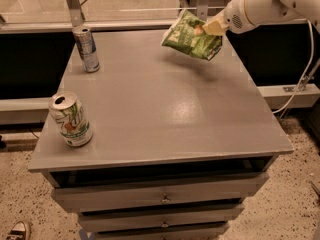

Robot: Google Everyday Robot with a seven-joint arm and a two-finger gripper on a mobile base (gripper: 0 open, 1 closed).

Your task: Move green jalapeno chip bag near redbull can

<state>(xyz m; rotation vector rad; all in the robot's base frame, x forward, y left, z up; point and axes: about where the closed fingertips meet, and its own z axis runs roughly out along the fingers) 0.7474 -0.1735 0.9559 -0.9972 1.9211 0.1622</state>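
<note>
The green jalapeno chip bag hangs in the air above the far right part of the grey table, tilted. My gripper is shut on the bag's upper right edge, with the white arm reaching in from the upper right. The redbull can, slim, silver and blue, stands upright at the far left corner of the table, well to the left of the bag.
A wider white can with green markings stands upright near the front left edge. The table has drawers below its front. A metal post rises behind the redbull can. A cable hangs at the right.
</note>
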